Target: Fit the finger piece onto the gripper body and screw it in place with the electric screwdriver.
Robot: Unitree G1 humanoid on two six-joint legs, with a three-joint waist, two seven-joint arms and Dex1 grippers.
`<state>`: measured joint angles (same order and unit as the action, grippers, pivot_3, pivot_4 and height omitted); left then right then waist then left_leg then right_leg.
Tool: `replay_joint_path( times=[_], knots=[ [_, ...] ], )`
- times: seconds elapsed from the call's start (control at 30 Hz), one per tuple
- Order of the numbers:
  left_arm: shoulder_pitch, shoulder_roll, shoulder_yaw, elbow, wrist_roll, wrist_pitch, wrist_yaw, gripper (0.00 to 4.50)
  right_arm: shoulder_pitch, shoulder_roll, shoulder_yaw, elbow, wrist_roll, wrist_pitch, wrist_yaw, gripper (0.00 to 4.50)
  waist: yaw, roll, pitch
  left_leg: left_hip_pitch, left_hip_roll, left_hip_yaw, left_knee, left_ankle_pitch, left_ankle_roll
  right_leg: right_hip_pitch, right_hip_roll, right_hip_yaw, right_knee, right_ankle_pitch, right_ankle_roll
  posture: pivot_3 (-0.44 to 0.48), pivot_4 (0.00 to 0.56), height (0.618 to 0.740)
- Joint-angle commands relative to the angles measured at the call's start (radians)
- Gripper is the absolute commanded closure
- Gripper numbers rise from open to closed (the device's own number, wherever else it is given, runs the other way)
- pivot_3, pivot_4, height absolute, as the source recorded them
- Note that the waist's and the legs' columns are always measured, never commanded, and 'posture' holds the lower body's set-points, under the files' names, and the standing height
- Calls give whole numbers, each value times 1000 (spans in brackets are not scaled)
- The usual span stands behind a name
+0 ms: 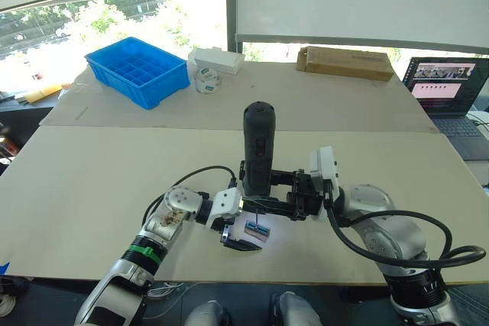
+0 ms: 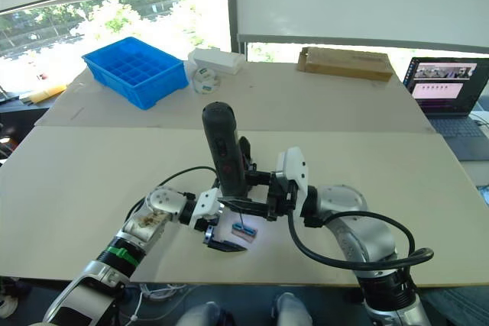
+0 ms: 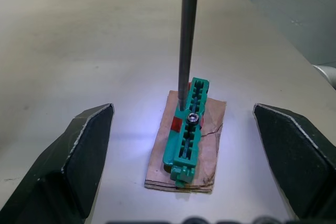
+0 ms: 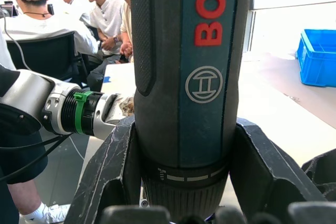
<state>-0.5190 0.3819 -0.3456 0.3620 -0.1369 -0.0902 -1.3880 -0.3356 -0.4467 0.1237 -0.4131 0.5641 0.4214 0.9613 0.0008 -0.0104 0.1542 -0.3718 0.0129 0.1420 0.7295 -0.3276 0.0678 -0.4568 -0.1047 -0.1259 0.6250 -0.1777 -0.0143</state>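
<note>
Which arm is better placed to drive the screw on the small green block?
Right. The right gripper is shut on the upright screwdriver, whose bit stands beside the screw. The left gripper is open, empty, around the block.

Only readable thing here is on the electric screwdriver (image 4: 189, 77), held upright between the right tool's (image 4: 184, 182) fingers: red letters "BOS" running up the teal strip, cut off by the frame edge, with a round logo mark just under them. Laptop screen's text is too small to read.
</note>
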Motion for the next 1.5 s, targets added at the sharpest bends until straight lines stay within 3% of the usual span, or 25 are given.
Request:
replay_joint_path(
  times=[0.03,1.5],
  knots=[
    [-20,-2,3,-15,-2,-19,0,0,-9,2,-13,-32,21,-25,6,2577,0,0,0,0,0,0,0,0,0,0,0,0,0,0,0,0,150,738],
    [-28,-6,-5,-20,0,-22,5,0,-9,3,-6,-36,35,13,-6,2577,0,0,0,0,0,0,0,0,0,0,0,0,0,0,0,0,150,738]
  ],
)
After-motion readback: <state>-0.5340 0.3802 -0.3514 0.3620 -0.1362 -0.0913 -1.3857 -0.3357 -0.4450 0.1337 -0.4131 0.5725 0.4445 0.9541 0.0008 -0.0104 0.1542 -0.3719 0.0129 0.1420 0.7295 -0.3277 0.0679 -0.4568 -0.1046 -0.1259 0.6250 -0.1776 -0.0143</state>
